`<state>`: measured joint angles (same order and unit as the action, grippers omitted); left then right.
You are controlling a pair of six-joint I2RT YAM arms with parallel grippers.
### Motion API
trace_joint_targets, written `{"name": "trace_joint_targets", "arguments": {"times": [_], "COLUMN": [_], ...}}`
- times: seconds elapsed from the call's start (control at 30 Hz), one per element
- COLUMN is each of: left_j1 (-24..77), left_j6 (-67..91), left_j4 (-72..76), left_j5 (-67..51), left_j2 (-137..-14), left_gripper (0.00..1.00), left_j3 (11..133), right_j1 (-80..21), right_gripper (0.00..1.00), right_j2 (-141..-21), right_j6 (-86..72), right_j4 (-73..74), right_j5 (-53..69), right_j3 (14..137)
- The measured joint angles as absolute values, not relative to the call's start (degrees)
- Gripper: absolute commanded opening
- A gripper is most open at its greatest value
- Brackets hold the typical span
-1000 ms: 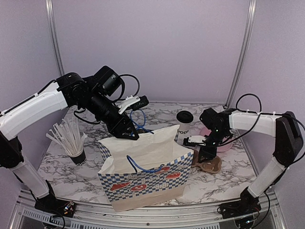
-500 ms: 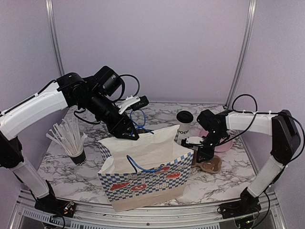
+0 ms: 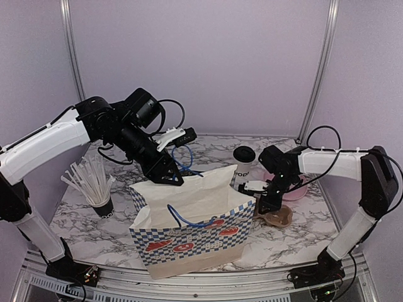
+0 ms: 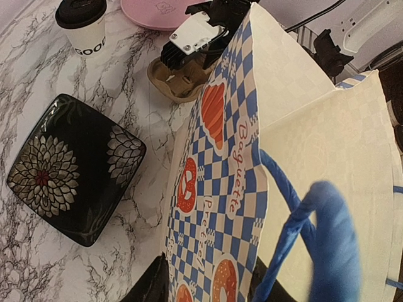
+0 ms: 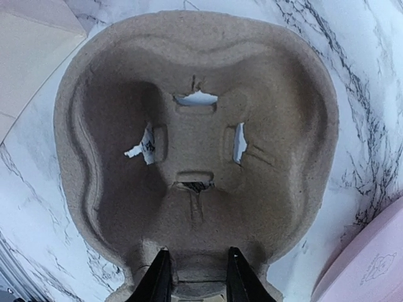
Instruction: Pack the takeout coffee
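Note:
The takeout coffee (image 3: 244, 165), a white cup with a black lid, stands behind the checkered paper bag (image 3: 195, 220); it also shows in the left wrist view (image 4: 82, 25). My left gripper (image 3: 170, 176) is part open at the bag's back rim (image 4: 220, 157), and the wall runs between its fingers (image 4: 204, 274). My right gripper (image 3: 264, 204) is down on the brown pulp cup carrier (image 3: 277, 217) to the right of the bag. Its fingers (image 5: 196, 255) pinch the ridge between the carrier's two cup wells.
A pink plate (image 3: 296, 189) lies just behind the carrier. A black floral plate (image 4: 69, 167) sits behind the bag. A black cup of white straws (image 3: 94, 189) stands at the left. Blue rope handles (image 3: 189, 220) rise from the bag's mouth.
My right gripper has shifted slightly left over the carrier and its jaws have narrowed onto the ridge. The left arm and the bag have not moved.

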<state>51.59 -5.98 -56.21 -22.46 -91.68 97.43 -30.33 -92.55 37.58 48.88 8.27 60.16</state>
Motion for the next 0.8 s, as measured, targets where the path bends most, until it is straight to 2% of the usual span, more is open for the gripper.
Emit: {"name": "trace_joint_targets", "arguments": {"times": [0.17,0.3,0.63,0.7,0.8], "left_j1": [51.6,51.6,51.6,51.6,51.6], "left_j6": [-6.0,-6.1,-6.9,-6.8,-6.7], "left_j4": [-56.2,-56.2,-56.1,-56.0,-56.0], "left_j5": [-22.5,-22.5,-24.2,-24.5,-24.7], "left_j2": [-91.7,-92.1,-97.9,-98.8,-99.5], "left_gripper": [0.43,0.40,0.26,0.27,0.37], "left_j3": [97.4,97.9,104.1,105.3,106.3], "right_j1": [-30.3,-29.8,-23.7,-23.9,-25.5], "right_gripper": [0.24,0.23,0.23,0.23,0.25], "right_j2": [-89.6,-85.8,-83.8,-83.8,-83.6], "right_j6": [37.7,38.6,42.2,42.3,42.6], "right_j4": [51.5,53.9,56.2,56.6,57.1], "right_j5": [8.8,10.2,25.1,29.7,36.7], "right_j3": [61.4,67.1,96.4,100.9,105.9]}}
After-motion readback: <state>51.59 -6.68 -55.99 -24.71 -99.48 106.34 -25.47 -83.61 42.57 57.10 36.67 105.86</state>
